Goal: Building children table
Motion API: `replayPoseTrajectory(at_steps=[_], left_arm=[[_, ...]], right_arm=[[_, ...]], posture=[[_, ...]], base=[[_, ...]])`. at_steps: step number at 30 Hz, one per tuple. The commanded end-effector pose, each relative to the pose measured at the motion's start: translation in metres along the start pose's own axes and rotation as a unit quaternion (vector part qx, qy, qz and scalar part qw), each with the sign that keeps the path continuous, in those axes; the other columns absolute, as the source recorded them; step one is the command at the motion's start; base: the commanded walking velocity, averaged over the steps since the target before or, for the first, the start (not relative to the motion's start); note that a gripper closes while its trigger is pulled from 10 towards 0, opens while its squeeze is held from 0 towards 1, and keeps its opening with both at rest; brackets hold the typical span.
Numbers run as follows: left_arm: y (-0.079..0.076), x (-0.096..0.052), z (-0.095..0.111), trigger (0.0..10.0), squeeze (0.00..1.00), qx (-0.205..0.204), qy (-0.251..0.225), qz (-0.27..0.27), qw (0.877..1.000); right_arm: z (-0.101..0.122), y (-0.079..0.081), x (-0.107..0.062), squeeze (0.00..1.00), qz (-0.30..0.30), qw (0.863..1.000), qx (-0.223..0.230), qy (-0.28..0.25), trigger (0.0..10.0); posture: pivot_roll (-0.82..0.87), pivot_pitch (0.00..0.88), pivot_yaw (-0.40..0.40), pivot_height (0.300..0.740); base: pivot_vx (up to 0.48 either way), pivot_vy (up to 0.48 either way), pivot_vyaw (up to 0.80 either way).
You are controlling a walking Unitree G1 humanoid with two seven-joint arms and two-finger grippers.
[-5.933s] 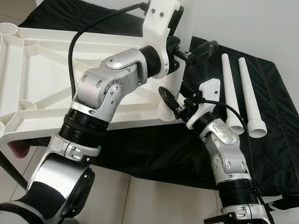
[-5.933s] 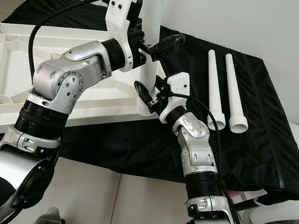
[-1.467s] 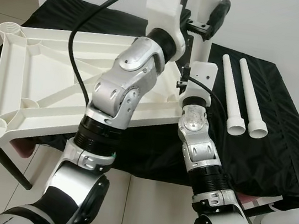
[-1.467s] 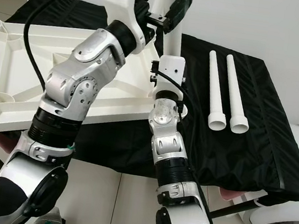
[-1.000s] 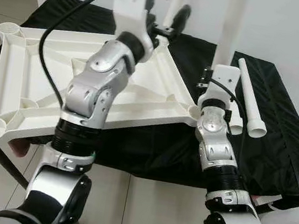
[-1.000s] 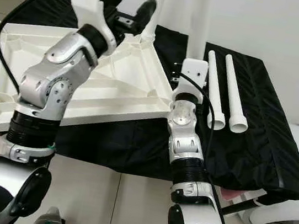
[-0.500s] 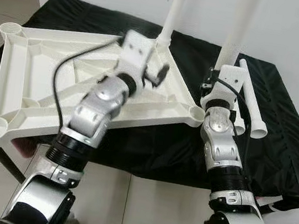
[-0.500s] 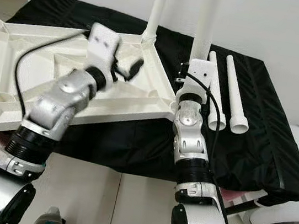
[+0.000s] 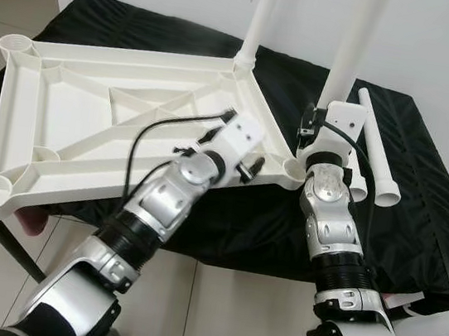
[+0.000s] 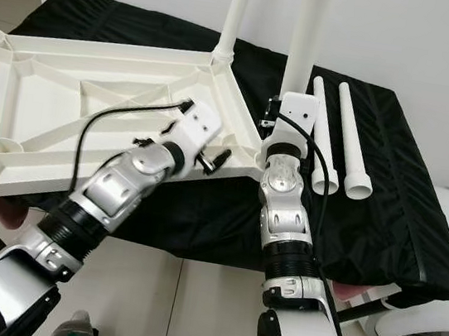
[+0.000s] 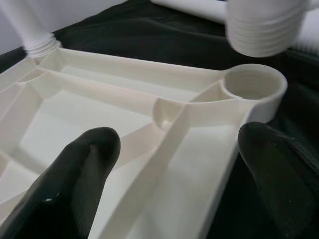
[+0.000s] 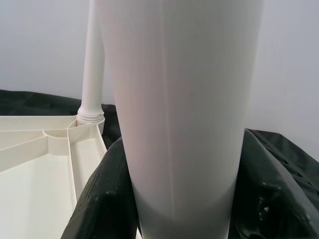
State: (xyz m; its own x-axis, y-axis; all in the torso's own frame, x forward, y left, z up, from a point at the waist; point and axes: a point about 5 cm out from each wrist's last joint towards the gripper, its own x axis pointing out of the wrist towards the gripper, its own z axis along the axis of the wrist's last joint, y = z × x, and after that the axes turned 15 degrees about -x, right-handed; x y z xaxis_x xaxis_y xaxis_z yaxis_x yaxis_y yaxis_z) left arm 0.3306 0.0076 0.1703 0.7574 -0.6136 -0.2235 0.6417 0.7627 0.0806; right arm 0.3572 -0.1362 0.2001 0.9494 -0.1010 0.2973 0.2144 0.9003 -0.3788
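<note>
The white tabletop (image 9: 90,116) lies upside down on a black-covered surface. One white leg (image 9: 260,23) stands upright in its far corner socket. My right gripper (image 12: 184,209) is shut on a second white leg (image 9: 352,44) and holds it upright. That leg's threaded end (image 11: 264,27) hangs just above the near right corner socket (image 11: 255,85), not touching it. My left gripper (image 11: 174,164) is open and empty, low over the tabletop's underside beside that socket.
Two loose white legs (image 9: 374,147) lie side by side on the black cloth (image 9: 420,204) to the right. A white rounded object (image 9: 440,328) sits on the floor at the lower right. Something pink (image 9: 28,224) shows under the tabletop's near left corner.
My left gripper has come down to the tabletop's near right edge. The right gripper now holds its leg, shifted to the right.
</note>
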Motion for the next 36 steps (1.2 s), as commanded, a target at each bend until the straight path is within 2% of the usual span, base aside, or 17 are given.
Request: replayPoseTrajectory(at_steps=[1,7,10,17,20,26,28,29,30,31,32,33,34,36], left_arm=[[-0.009,0.004,0.003,10.0,0.00,0.020,0.003,-0.028,0.999],[-0.027,0.012,-0.004,10.0,0.00,0.044,0.026,-0.066,0.997],[-0.029,0.014,-0.005,10.0,0.00,0.056,0.027,-0.070,0.996],[-0.027,0.018,-0.006,10.0,0.00,0.051,0.026,-0.057,0.997],[-0.019,0.016,0.001,10.0,0.00,0.026,0.000,-0.043,0.999],[-0.007,0.010,0.003,10.0,0.00,0.007,-0.024,-0.025,0.999],[-0.002,0.008,0.005,10.0,0.00,-0.007,-0.039,-0.013,0.999],[0.005,0.003,0.012,10.0,0.00,-0.021,-0.068,0.005,0.997],[0.005,0.003,0.012,10.0,0.00,-0.021,-0.068,0.005,0.997],[0.012,-0.002,0.019,10.0,0.00,-0.039,-0.098,0.025,0.994],[0.012,-0.002,0.019,10.0,0.00,-0.039,-0.098,0.025,0.994],[0.022,-0.009,0.027,10.0,0.00,-0.064,-0.130,0.049,0.988],[0.022,-0.009,0.027,10.0,0.00,-0.064,-0.130,0.049,0.988],[0.037,-0.021,0.034,10.0,0.00,-0.091,-0.170,0.086,0.977]], right_arm=[[0.003,-0.005,0.000,0.00,-0.008,1.000,0.004,-0.012,10.0],[0.002,-0.007,-0.002,0.00,-0.015,1.000,0.005,-0.010,10.0],[0.001,-0.007,-0.003,0.00,-0.018,1.000,0.006,-0.009,10.0],[0.000,-0.008,-0.004,0.00,-0.018,1.000,0.015,-0.011,10.0],[0.002,-0.009,-0.005,0.00,-0.009,0.999,0.026,-0.022,10.0],[0.002,-0.009,-0.008,0.00,0.005,0.999,0.037,-0.036,10.0],[0.007,-0.009,-0.010,0.00,0.015,0.997,0.054,-0.057,10.0],[0.013,-0.011,-0.013,0.00,0.023,0.994,0.070,-0.085,10.0],[0.013,-0.011,-0.013,0.00,0.023,0.994,0.070,-0.085,10.0],[0.017,-0.012,-0.016,0.00,0.032,0.990,0.084,-0.105,10.0],[0.017,-0.012,-0.016,0.00,0.032,0.990,0.084,-0.105,10.0],[0.018,-0.013,-0.019,0.00,0.037,0.989,0.089,-0.116,10.0],[0.018,-0.013,-0.019,0.00,0.037,0.989,0.089,-0.116,10.0],[0.013,-0.016,-0.023,0.00,0.039,0.989,0.083,-0.113,10.0]], posture=[[0.08,0.000,-0.100,0.740],[0.07,0.009,-0.082,0.740],[0.07,0.012,-0.079,0.740],[0.07,0.016,-0.076,0.740],[0.07,0.020,-0.079,0.740],[0.08,0.025,-0.085,0.740],[0.08,0.025,-0.085,0.740],[0.08,0.025,-0.084,0.740],[0.08,0.025,-0.084,0.740],[0.08,0.025,-0.082,0.740],[0.08,0.025,-0.082,0.740],[0.07,0.025,-0.082,0.740],[0.07,0.025,-0.082,0.740],[0.08,0.027,-0.084,0.740]], base=[[0.000,0.000,0.00],[0.000,0.000,0.00],[0.000,0.000,0.00],[0.000,0.000,0.00],[0.000,0.000,0.00],[0.000,0.000,0.00],[0.000,0.000,0.00],[0.000,0.000,0.00],[0.000,0.000,0.00],[0.000,0.000,0.00],[0.000,0.000,0.00],[0.000,0.000,0.00],[0.000,0.000,0.00],[0.000,0.000,0.00]])
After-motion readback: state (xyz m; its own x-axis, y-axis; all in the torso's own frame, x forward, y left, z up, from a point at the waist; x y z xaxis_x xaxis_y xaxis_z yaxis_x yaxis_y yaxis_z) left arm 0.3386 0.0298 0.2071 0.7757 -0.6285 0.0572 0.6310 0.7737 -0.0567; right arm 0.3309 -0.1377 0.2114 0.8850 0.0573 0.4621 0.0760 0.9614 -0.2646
